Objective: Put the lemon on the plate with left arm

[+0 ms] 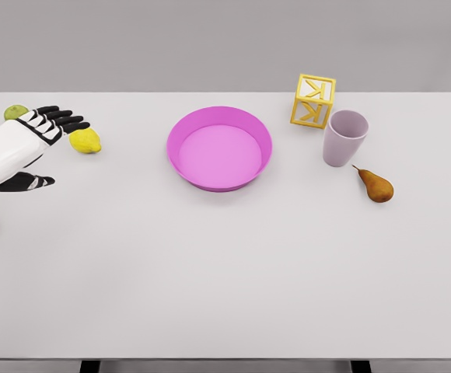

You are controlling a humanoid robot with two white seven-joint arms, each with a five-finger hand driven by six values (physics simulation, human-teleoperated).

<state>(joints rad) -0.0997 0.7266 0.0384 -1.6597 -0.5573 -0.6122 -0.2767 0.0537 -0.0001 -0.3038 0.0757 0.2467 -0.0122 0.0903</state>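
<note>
Lemon (85, 141): resting on table (225, 272) at far left, well apart from pink plate (219, 148), just beside fingertips of left hand (35, 148). Fingers extended and spread, thumb apart below, nothing held; posture suited to closing around fruit from its left. Contact with lemon: cannot tell. Plate interior bare, ready for placement. Right hand out of view.

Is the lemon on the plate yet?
No. The lemon lies on the table, left of the empty pink plate, beside the left robot hand.
</note>
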